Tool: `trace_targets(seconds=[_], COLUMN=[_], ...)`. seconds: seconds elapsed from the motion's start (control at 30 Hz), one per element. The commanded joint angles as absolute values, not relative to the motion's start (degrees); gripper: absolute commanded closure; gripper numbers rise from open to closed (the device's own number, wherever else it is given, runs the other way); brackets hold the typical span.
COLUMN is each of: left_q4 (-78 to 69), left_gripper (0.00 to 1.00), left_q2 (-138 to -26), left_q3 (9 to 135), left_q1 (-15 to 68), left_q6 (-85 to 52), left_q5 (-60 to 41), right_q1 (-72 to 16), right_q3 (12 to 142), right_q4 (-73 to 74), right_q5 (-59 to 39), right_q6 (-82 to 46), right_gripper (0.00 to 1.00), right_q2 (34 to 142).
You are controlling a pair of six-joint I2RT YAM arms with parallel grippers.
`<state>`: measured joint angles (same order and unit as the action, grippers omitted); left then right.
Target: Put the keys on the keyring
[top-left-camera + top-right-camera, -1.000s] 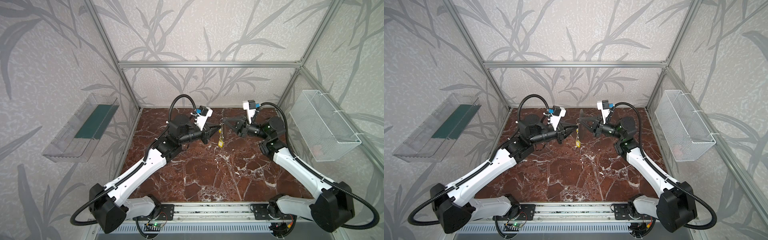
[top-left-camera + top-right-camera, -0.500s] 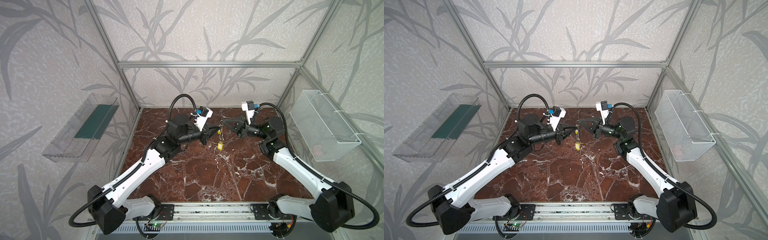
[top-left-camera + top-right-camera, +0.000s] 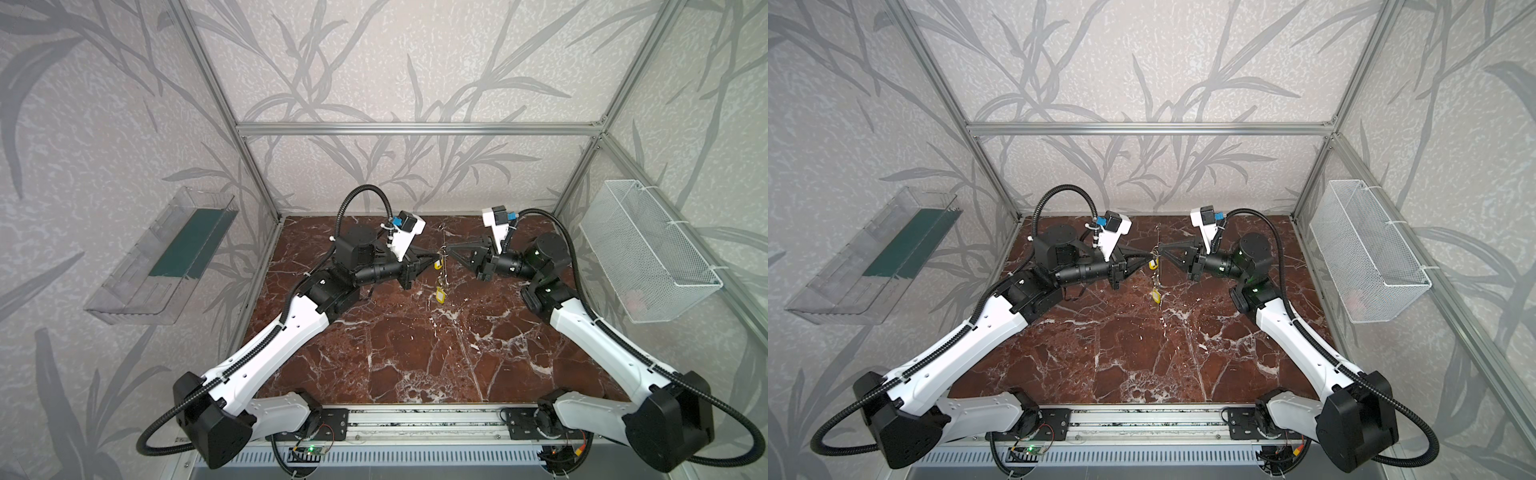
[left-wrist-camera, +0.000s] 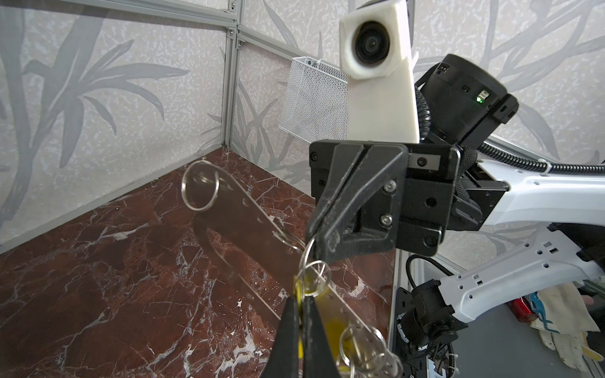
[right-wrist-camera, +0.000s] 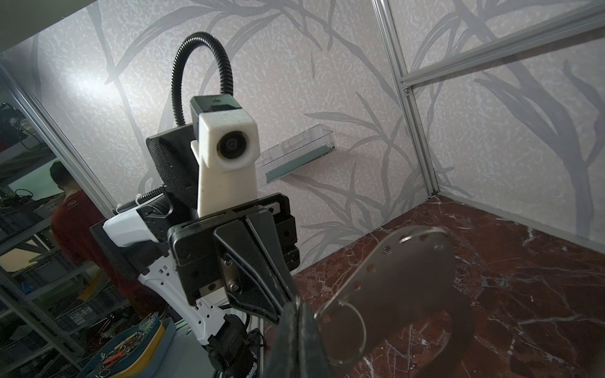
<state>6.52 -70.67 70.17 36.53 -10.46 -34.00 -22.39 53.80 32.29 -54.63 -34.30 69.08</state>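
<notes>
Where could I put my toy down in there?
The marble tabletop in front, between the left arm and right arm, is bare. It's crowded at the back middle, where the left gripper and right gripper meet at the keyring and yellow keys.

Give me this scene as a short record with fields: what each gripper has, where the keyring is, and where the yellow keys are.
left gripper: shut on a yellow key
right gripper: shut on the keyring, at a small ring on its edge
keyring position: in the air between both grippers, above the table
second key: dangles below the grippers by the keyring's lower end, apparently attached
</notes>
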Motion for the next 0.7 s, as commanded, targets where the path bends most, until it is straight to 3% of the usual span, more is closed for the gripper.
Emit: trace_targets(seconds=[0.0,0.5,0.53,0.67], left_q4=[7.3,10.0,10.3,12.1], left_gripper=[1.0,1.0,1.0,1.0], left_q2=[-69.0,-68.4,-68.7,-69.9], left_q3=[72.3,74.1,74.2,74.9], left_q1=[35.7,35.0,35.1,35.0], left_q6=[-9.5,-8.9,-9.0,-9.0], left_q5=[-34.4,-35.4,-35.8,-36.2], right_q1=[-22.6,-22.8,-22.8,-22.8], right_q3=[53.3,53.4,53.1,51.6], right_q4=[30.7,17.3,17.0,16.6], right_q5=[-55.1,-54.4,-53.8,-51.7], right_q6=[-31.7,-22.7,-22.5,-22.1], right_gripper=[1.0,1.0,0.98,0.63], right_q2=[67.0,63.9,63.5,62.7])
